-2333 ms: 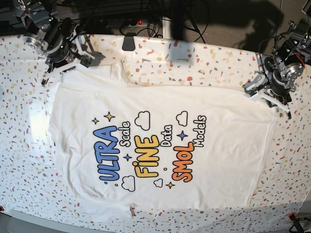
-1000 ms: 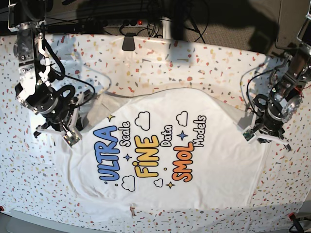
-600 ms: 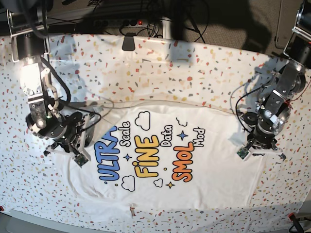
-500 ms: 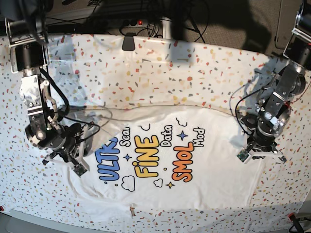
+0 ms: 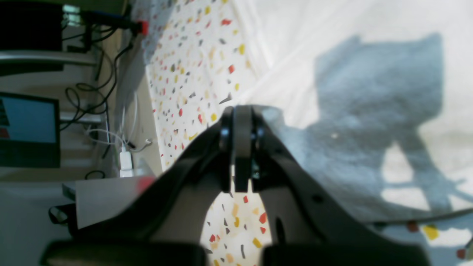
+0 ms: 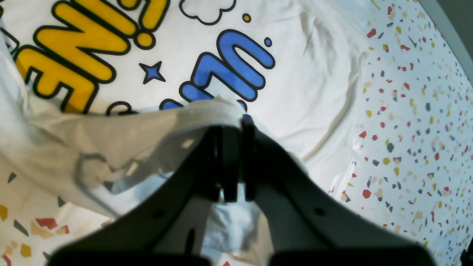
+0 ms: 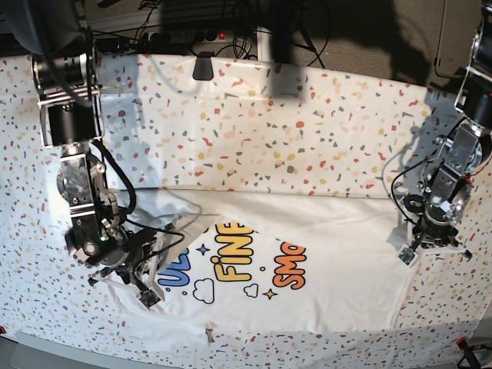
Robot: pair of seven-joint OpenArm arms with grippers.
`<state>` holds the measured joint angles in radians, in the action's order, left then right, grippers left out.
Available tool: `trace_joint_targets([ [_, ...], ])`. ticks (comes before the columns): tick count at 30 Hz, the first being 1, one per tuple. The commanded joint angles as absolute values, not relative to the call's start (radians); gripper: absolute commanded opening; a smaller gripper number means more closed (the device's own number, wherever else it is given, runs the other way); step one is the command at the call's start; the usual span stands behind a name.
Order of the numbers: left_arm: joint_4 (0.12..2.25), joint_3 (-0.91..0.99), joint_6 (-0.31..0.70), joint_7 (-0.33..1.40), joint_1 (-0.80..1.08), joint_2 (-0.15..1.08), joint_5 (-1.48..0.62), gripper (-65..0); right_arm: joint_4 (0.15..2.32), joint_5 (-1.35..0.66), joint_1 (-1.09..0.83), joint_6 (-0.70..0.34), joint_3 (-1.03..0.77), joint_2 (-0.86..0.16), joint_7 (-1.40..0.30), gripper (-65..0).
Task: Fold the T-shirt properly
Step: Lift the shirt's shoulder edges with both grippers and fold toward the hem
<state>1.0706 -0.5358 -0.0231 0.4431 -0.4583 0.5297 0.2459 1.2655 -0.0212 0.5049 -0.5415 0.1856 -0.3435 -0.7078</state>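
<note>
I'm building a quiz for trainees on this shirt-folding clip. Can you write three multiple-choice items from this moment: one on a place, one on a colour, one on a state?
1. Where does the folded-over far edge of the large white printed cotton T-shirt lie?
A. across the print
B. off the table
C. at the neck label

2. What colour are the letters "FINE"?
A. green
B. yellow
C. red

3. How are the jaws of the right gripper?
A. wide open, empty
B. shut on the cloth
C. out of sight

Key:
1 A, the base view shows the fold cutting off the tops of the words.
2 B, yellow with black outline in the base and right wrist views.
3 B, the right wrist view shows white cloth pinched at the tips.
</note>
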Motion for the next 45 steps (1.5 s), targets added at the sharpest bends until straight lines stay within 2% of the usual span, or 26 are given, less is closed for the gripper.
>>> trace_joint_targets([
  [1,1.082,-0.525,-0.042,0.424,-0.490,0.543,0.259,-65.0,1.278,-0.017,0.543,-0.529,0.180,-0.348,-0.688,-65.0],
  [9,1.082,-0.525,-0.042,0.425,-0.490,0.543,0.258,-65.0,1.278,0.071,0.543,-0.385,0.180,-0.347,-0.689,-65.0],
  [30,1.082,-0.525,-0.041,0.447,-0.482,0.543,0.259,-65.0,1.278,0.131,0.542,-0.223,0.176,-0.347,-0.746,-65.0],
  [42,1.082,-0.525,-0.041,0.447,-0.482,0.543,0.259,-65.0,1.277,0.132,0.542,-0.224,0.176,-0.347,-0.739,-64.9],
  [45,1.082,-0.525,-0.041,0.447,-0.482,0.543,0.259,-65.0,1.278,0.174,0.542,-0.224,0.176,-0.346,-0.682,-40.8],
])
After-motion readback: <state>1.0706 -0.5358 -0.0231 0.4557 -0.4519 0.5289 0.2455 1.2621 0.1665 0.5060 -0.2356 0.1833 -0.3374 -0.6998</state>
